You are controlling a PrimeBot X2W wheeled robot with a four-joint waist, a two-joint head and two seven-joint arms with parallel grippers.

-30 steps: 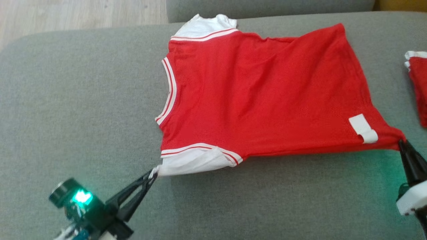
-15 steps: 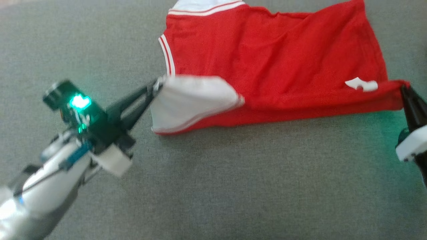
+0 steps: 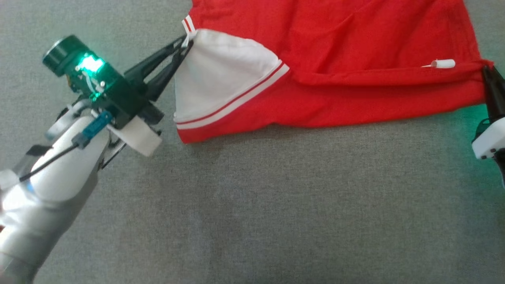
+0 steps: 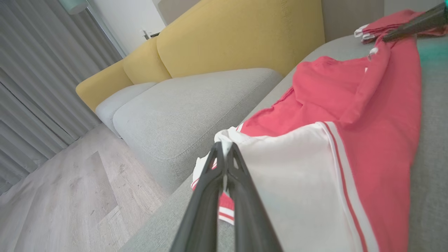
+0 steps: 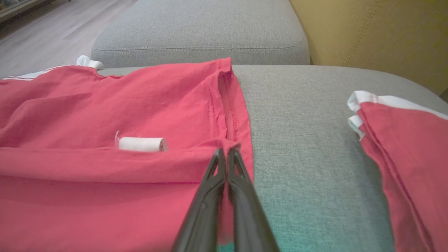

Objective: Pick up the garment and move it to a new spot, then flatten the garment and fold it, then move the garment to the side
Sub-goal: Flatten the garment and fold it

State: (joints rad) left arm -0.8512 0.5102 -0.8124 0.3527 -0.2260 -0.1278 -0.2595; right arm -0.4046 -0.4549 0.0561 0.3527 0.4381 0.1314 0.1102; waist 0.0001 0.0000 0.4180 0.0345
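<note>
The left gripper (image 3: 185, 41) is seen with its two dark fingers pressed together on the tip of the white sleeve (image 3: 217, 75) of the garment (image 3: 355, 35), at the left end of the near edge. In the left wrist view a pinch of white cloth is caught between the fingertips. A green light (image 3: 90, 65) is lit on the wrist housing behind the fingers.

The right gripper (image 3: 486, 68) is likewise clamped, its fingers closed on the red hem corner at the right end of the same edge; in the right wrist view the hem is nipped at the very tips.

Between the two grips the near edge of the red garment is held taut from left to right, and a band of red cloth is draped from it down to the grey cushion (image 3: 276, 197) on the near side. The far part of the garment is spread on the cushion.

A small white label (image 5: 141, 144), rolled into a tube, is seen just left of the right gripper; what is written on it cannot be told.

A second, folded red and white garment (image 5: 402, 140) is laid on the cushion to the right, well apart. A yellow backrest (image 4: 238, 35) is seen beyond.
</note>
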